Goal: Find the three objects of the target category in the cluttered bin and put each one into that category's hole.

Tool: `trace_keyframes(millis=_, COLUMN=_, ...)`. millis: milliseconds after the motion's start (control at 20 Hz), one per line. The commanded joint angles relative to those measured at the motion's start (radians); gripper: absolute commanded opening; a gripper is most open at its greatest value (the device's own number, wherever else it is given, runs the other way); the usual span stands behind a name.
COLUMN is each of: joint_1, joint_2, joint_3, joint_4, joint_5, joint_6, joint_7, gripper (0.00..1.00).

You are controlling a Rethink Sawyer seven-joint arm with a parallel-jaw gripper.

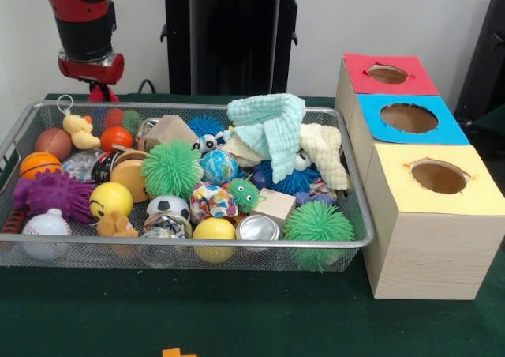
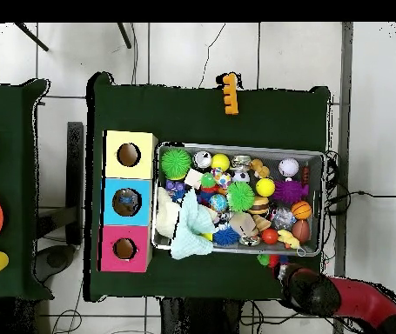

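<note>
My gripper (image 1: 98, 93) hangs just outside the wire bin (image 1: 189, 246), behind its far rim near the corner holding the rubber duck (image 1: 77, 128); whether its fingers are spread or closed I cannot tell. The toys lie inside the bin, toward the three-holed box (image 1: 426, 238) at the opposite end. Which category is wanted I cannot tell.

Front view faces the bin (image 1: 181, 246) closely; overhead looks straight down, sharing it (image 2: 236, 150).
</note>
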Motion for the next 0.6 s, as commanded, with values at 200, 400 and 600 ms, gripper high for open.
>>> trace_keyframes(millis=200, joint_1=-0.047, joint_2=-0.056, joint_3=0.068, joint_4=0.000, joint_5=0.001, joint_6=-0.009, joint_7=-0.061, gripper=0.00)
trace_keyframes(millis=400, joint_1=-0.091, joint_2=-0.150, joint_3=0.122, joint_4=0.043, joint_5=0.061, joint_6=0.077, joint_7=-0.129, gripper=0.00)
trace_keyframes(millis=600, joint_1=-0.111, joint_2=-0.203, joint_3=0.153, joint_4=0.062, joint_5=0.096, joint_6=0.130, joint_7=-0.165, gripper=0.00)
